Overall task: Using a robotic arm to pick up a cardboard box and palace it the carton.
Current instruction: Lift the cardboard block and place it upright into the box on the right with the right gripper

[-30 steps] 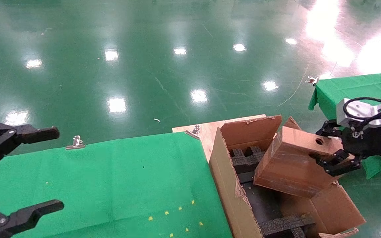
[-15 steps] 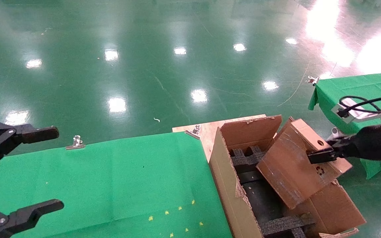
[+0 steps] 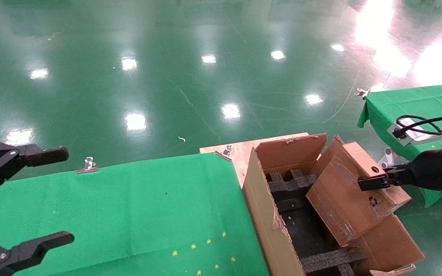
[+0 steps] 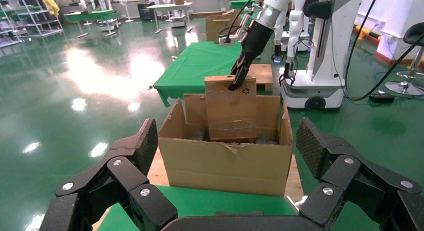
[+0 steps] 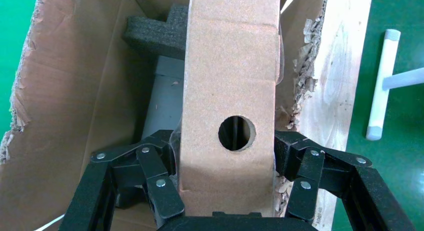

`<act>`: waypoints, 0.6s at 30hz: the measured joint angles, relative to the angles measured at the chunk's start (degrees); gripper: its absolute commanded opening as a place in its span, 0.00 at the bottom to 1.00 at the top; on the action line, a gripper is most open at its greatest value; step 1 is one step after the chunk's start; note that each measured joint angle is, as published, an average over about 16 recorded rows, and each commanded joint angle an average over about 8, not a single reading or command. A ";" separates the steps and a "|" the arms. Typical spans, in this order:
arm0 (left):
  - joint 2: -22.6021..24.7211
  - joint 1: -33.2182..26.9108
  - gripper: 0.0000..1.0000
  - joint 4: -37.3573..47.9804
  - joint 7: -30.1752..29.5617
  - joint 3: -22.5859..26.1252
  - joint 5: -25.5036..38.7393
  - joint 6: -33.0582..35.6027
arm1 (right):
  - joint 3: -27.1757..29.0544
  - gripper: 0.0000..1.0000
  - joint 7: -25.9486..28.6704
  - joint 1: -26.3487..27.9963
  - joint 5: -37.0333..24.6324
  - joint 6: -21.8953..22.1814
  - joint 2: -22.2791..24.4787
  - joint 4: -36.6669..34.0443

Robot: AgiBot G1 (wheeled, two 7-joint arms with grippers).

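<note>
The small brown cardboard box [image 3: 353, 201] with a round hole [image 3: 375, 169] hangs tilted, its lower end inside the large open carton [image 3: 267, 214]. My right gripper [image 3: 374, 184], on the white arm with a black wrist [image 4: 272, 6], is shut on the box's upper end. In the right wrist view the gripper [image 5: 227, 151] clamps both sides of the box [image 5: 230, 66] just beside the hole. The left wrist view shows the box [image 4: 230, 111] standing up out of the carton [image 4: 225, 163]. My left gripper [image 3: 52, 197] is open and empty over the green table's left end.
Black foam inserts [image 3: 290, 182] line the carton's bottom. The carton stands on a wooden board [image 3: 240, 153] beside the green-clothed table [image 3: 129, 207]. A second green table [image 3: 416, 99] stands at the right. Metal clips [image 3: 88, 165] hold the cloth.
My right gripper's wrist has turned and the box has tipped steeper, shifted slightly right and sunk deeper into the carton. The left arm has not moved.
</note>
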 measured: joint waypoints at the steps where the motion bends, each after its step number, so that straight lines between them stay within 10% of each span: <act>1: 0.00 0.00 1.00 0.00 0.00 0.00 0.00 0.00 | -0.08 0.00 0.41 -0.08 -0.22 0.31 -0.04 0.12; 18: 0.00 -0.01 1.00 0.01 0.01 0.02 -0.01 0.00 | -3.62 0.00 20.81 -1.75 -14.92 10.39 0.73 12.56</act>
